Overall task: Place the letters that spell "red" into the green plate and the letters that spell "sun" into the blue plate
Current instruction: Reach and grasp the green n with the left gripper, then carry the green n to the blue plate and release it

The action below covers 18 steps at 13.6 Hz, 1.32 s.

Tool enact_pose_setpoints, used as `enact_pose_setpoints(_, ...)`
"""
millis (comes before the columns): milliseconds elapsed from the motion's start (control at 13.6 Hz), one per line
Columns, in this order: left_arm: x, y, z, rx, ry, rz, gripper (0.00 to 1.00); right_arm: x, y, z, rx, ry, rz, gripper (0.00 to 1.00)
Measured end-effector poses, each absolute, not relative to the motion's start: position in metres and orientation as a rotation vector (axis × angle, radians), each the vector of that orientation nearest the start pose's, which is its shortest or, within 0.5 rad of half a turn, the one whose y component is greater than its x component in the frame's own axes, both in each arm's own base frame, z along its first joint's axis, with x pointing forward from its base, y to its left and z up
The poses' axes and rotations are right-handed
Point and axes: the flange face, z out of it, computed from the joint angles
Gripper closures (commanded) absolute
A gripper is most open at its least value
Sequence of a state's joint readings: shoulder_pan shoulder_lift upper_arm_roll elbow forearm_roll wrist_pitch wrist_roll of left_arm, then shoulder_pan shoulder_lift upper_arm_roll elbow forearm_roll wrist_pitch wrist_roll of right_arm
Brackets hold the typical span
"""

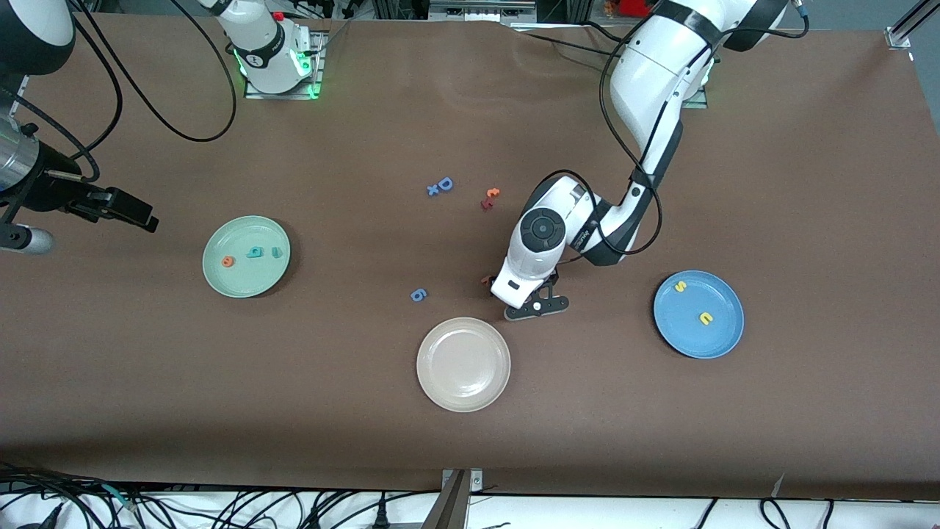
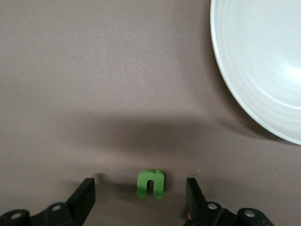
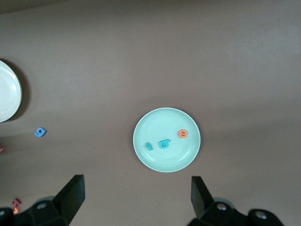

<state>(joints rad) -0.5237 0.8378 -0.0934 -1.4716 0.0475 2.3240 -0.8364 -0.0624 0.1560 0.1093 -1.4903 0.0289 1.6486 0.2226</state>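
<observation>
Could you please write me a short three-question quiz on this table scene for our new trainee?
1. True or false: the green plate holds three letters.
2. Which letter lies between the left gripper's open fingers: (a) green arch letter, (b) pink letter, (c) blue letter?
3. How many yellow letters lie in the blue plate?

Key: 1 true; 2 a; 3 two. The right gripper waits open above the green plate.

Mint-green plate (image 1: pixel 246 283) holds orange e (image 1: pixel 228 261) (two teal letters too); sky-blue plate (image 1: pixel 723 330) yellow ones; table (image 1: pixel 470 455) brown.
</observation>
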Motion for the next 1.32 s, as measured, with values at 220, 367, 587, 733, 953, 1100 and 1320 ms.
enact_pose_setpoints(220,0.593,-0.405,0.177,-3.149,-0.33,0.009,0.32,0.607,0.026,0.579,-3.083,0.278,0.004,0.0)
enact_pose_setpoints(367,0.593,-0.405,0.172,-3.139,-0.327,0.006,0.37,0.607,0.026,0.579,-3.083,0.279,0.004,0.0)
enact_pose_setpoints(587,0.593,-0.405,0.17,-3.143,-0.336,0.0,0.46,0.607,0.026,0.579,-3.083,0.279,0.004,0.0)
enact_pose_setpoints(733,0.593,-0.405,0.171,-3.143,-0.339,-0.002,0.5,0.607,0.026,0.579,-3.083,0.279,0.004,0.0)
enact_pose_setpoints(953,0.594,-0.405,0.172,-3.143,-0.353,-0.007,0.72,0.607,0.026,0.579,-3.083,0.279,0.004,0.0)
enact_pose_setpoints(1100,0.595,-0.405,0.173,-3.143,-0.36,-0.009,0.85,0.607,0.026,0.579,-3.083,0.279,0.004,0.0)
enact_pose_setpoints(1320,0.595,-0.405,0.174,-3.142,-0.366,-0.01,0.94,0.607,0.025,0.579,-3.083,0.28,0.004,0.0)
